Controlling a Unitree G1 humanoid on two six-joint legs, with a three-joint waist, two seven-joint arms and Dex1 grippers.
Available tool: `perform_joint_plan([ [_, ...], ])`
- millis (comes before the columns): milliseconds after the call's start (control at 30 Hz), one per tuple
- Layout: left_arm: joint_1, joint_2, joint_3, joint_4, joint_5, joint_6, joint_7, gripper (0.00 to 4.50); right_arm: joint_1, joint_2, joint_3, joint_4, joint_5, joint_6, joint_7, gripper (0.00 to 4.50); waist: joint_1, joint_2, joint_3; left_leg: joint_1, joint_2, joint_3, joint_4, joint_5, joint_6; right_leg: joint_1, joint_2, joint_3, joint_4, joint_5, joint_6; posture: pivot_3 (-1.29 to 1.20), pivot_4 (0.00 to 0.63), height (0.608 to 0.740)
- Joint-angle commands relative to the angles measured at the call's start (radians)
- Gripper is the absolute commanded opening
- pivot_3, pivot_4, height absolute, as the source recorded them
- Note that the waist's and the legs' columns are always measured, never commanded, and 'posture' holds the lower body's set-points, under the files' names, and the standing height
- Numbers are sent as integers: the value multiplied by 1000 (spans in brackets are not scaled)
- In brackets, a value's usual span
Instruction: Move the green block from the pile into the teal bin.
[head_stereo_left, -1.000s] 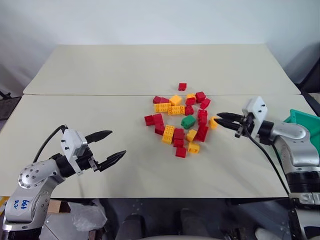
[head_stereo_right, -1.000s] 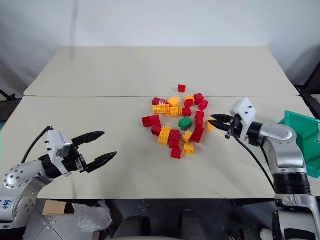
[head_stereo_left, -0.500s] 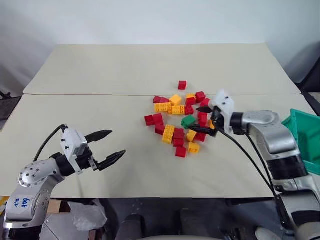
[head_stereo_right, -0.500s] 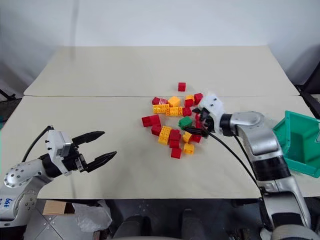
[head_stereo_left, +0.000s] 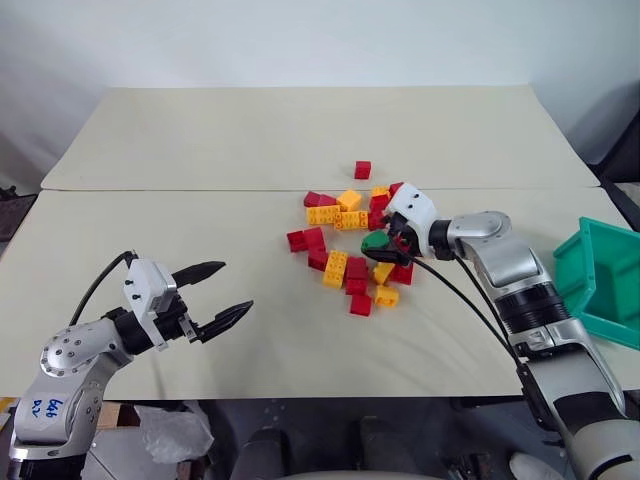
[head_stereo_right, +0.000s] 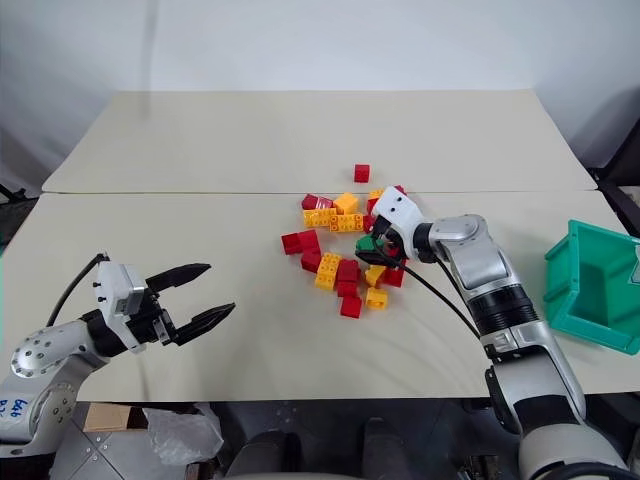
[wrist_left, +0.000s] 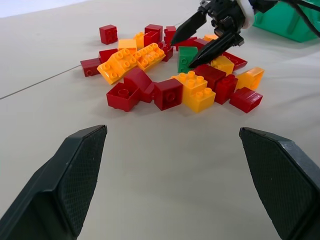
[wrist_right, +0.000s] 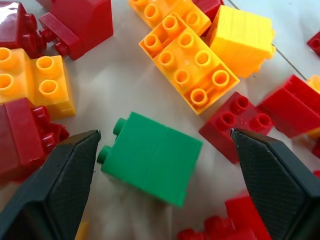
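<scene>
Right wrist view: the right gripper (wrist_right: 160, 165) has its jaws spread wide on either side of the small dark-green studded plastic brick (wrist_right: 152, 156), not yet touching it, within the pile of red and yellow-orange bricks (head_stereo_left: 345, 262). The left gripper (head_stereo_left: 225, 295) hangs open well apart from it, and the teal open-topped plastic bin (head_stereo_left: 597, 275) sits at the table's right edge.

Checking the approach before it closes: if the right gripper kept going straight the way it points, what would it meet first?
Most likely the green block, lying on its side between the open fingers of the right gripper, with red bricks close beside.
</scene>
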Motion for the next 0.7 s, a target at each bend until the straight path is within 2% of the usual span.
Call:
perform_joint_plan([
  [33, 3, 4, 15, -44, -11, -3, 7, 4500, -21, 5, -3, 7, -9, -12, 19, 3487, 1, 0, 0, 0, 0, 0, 0, 0, 0, 0, 0, 0, 0, 0, 0, 0, 150, 740],
  [133, 1, 6, 16, -45, -12, -2, 7, 4500, -20, 2, -7, -8, -8, -8, 37, 2541, 1, 0, 0, 0, 0, 0, 0, 0, 0, 0, 0, 0, 0, 0, 0, 0, 150, 740],
  [267, -16, 12, 10, -39, -12, -1, -1, 4500, -21, -5, -46, -50, 29, -6, 68, 2510, 1, 0, 0, 0, 0, 0, 0, 0, 0, 0, 0, 0, 0, 0, 0, 0, 150, 740],
  [433, -86, 4, -45, -33, -9, 6, -17, 4500, 29, -44, -196, -155, 166, -77, 140, 2510, 3, 0, 0, 0, 0, 0, 0, 0, 0, 0, 0, 0, 0, 0, 0, 0, 150, 740],
  [700, -278, -57, -208, 4, -3, 33, -40, 4500, 248, -219, -572, -350, 316, -12, 27, 2510, 28, 0, 0, -3, -2, -1, 1, -1, 2, 2, 0, -1, -1, 3, 5, 0, 150, 740],
])
